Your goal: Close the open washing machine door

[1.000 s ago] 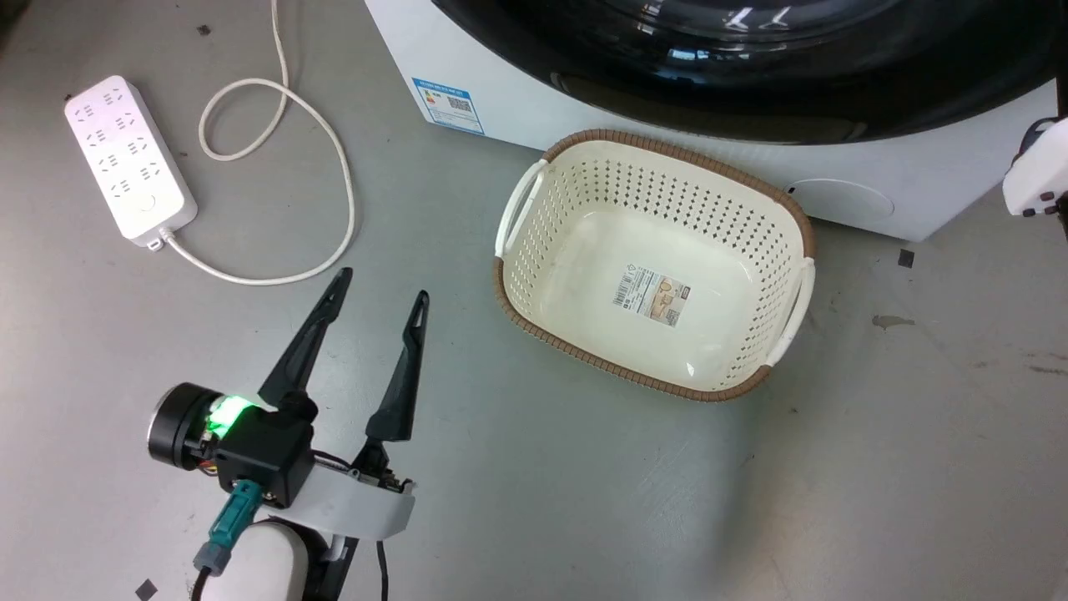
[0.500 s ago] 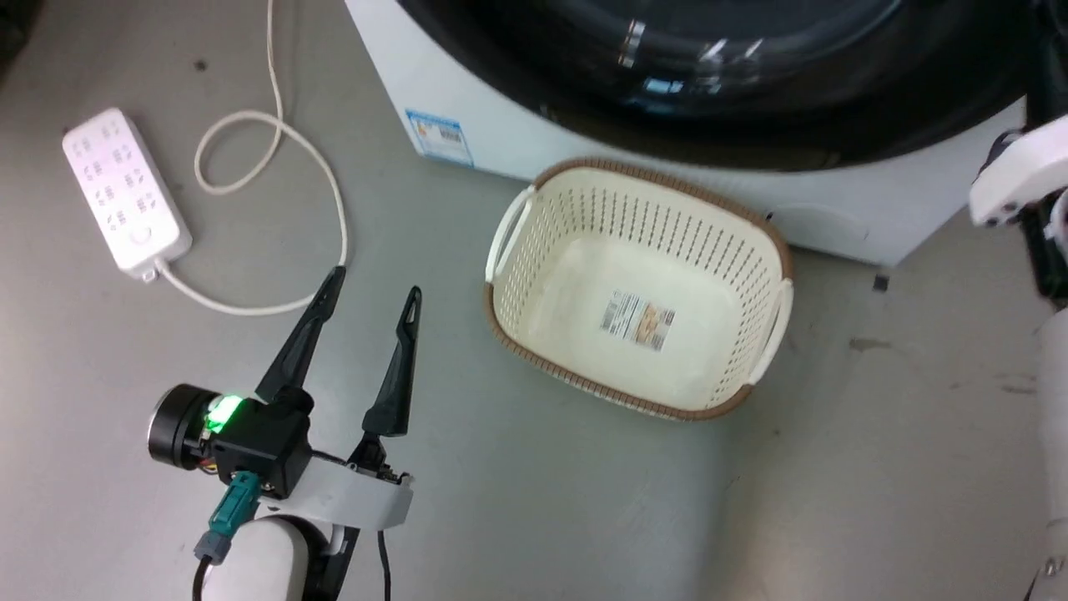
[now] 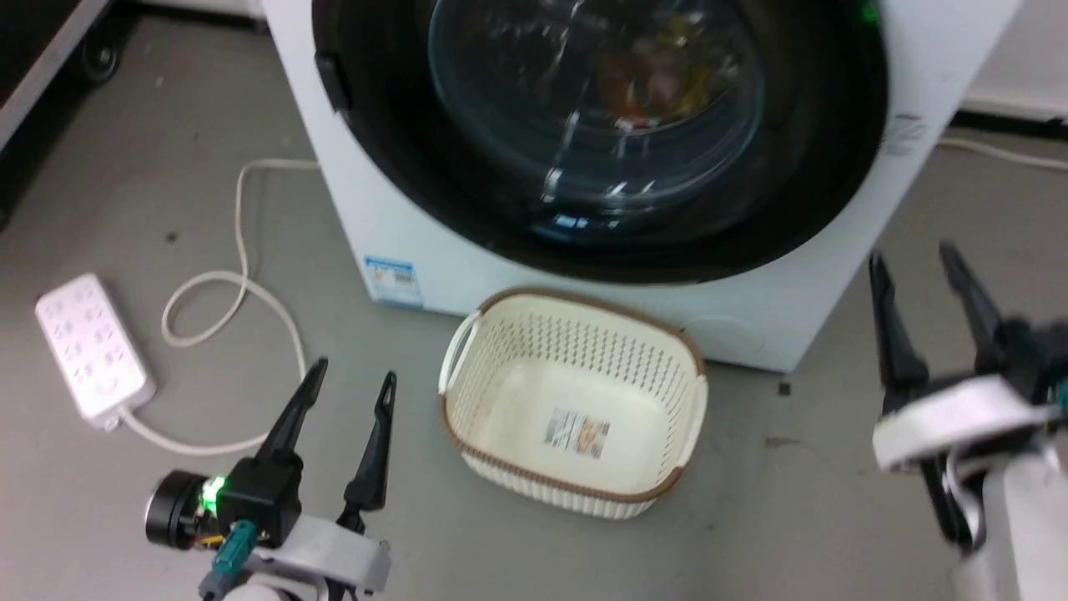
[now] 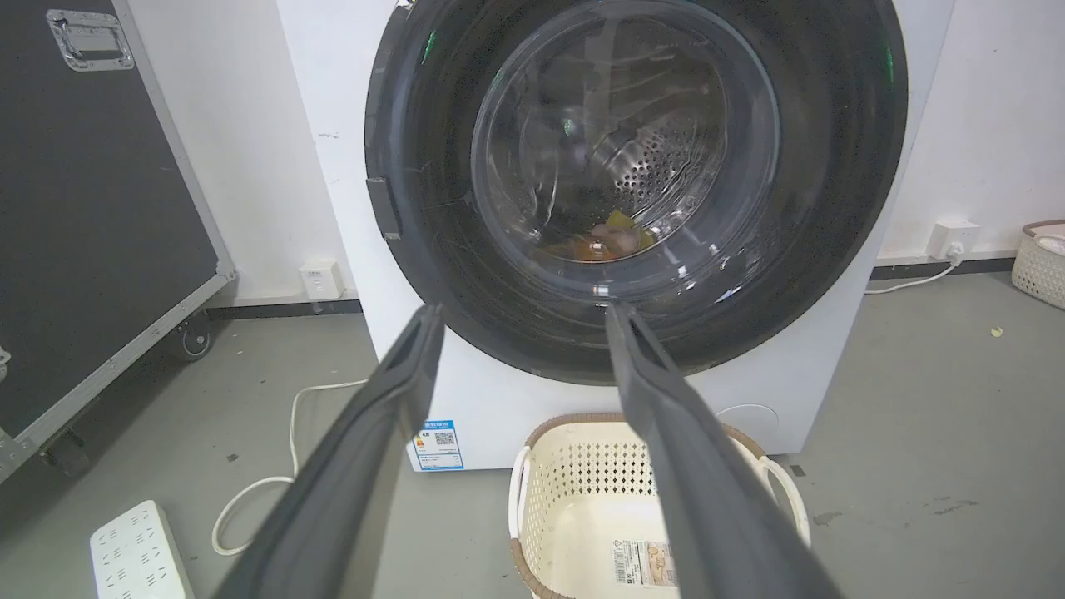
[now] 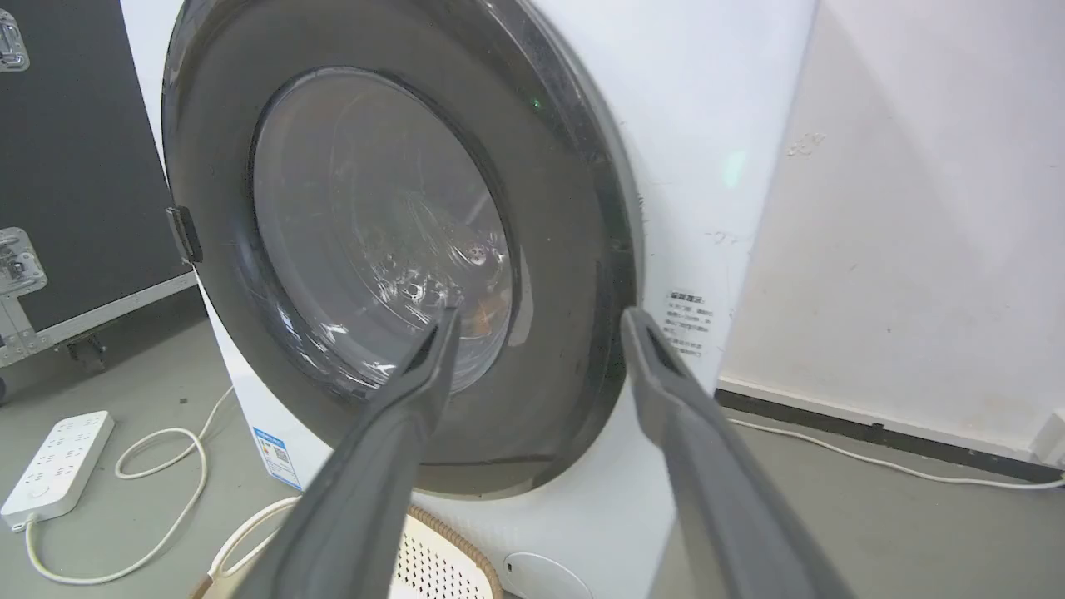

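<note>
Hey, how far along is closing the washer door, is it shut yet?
Done, it seems: the washing machine door lies flush against the white washer front in both wrist views. In hand: nothing; the left gripper and right gripper hang open, apart from the door. Left: likely nothing, though whether it latched cannot be told.

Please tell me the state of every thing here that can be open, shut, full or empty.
washing machine door: looks shut, rim flush with the washer front.
basket: upright on the floor, empty.
power strip: no plug in its sockets.
left gripper: fingers open, holding nothing.
right gripper: fingers open, holding nothing.
</note>
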Controlling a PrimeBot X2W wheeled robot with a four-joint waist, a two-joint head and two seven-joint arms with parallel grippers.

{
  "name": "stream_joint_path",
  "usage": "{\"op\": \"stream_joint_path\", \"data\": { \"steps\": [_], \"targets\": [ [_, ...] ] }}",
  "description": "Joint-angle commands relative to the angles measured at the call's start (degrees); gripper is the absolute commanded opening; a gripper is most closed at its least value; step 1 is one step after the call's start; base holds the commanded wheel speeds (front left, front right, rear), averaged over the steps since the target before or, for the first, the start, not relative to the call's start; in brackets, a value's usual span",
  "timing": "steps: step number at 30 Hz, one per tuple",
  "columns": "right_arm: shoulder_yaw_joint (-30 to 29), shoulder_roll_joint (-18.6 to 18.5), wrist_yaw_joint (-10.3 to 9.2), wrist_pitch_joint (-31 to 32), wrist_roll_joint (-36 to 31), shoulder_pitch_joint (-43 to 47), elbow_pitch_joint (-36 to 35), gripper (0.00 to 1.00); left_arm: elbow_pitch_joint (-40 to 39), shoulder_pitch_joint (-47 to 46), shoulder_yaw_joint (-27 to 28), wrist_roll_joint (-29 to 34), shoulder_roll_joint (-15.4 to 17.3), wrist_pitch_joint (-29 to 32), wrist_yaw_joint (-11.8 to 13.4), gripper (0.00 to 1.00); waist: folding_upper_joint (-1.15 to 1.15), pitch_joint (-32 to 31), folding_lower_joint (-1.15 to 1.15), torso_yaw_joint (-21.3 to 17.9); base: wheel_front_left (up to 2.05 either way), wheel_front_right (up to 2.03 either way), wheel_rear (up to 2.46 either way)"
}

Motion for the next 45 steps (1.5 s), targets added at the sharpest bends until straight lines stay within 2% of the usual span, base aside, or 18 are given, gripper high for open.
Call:
{"op": "stream_joint_path", "data": {
  "steps": [1, 7, 15, 30, 31, 45],
  "targets": [
    [-0.58, 1.16, -0.04, -0.49, -0.21, 4.78, -3.41, 1.00, 1.03, 1.42, 0.19, -0.14, 0.39, -0.30, 0.04, 1.00, 0.00, -3.84, 0.01, -2.95, 0.00, 0.00, 0.00],
    [-1.95, 3.64, -0.04, -0.74, 0.02, 15.46, -10.84, 1.00, 3.98, 3.99, 0.30, -1.13, -0.24, -0.30, 0.62, 1.00, 0.00, -6.78, 0.01, -4.39, 0.00, 0.00, 0.00],
    [-1.69, 4.22, -0.04, -1.11, -0.55, 25.83, -14.55, 1.00, 5.42, 5.10, -0.58, -1.55, -0.69, -0.30, 0.94, 1.00, 0.00, -8.04, 0.01, -4.24, 0.00, 0.00, 0.00],
    [-1.21, 4.24, -0.04, -1.48, -2.11, 29.08, -16.09, 1.00, 6.22, 4.54, -1.39, -2.39, -0.35, -0.30, 0.63, 1.00, 0.00, -8.42, 0.01, -4.16, 0.00, 0.00, 0.00],
    [-1.17, 4.07, 0.00, -1.07, -2.29, 28.31, -15.69, 0.00, 6.24, 4.44, -1.25, -2.33, -0.43, 0.00, 0.66, 0.00, 0.00, -8.43, 0.01, -4.15, 0.00, 0.00, 0.00],
    [-0.50, 4.07, 0.01, 0.31, -2.34, 27.77, -15.87, 0.00, 5.41, 4.53, -0.54, -1.79, -0.87, 1.35, 1.13, 0.00, 0.00, -8.32, 0.02, -4.33, 0.00, 0.00, 0.00]
  ]
}}
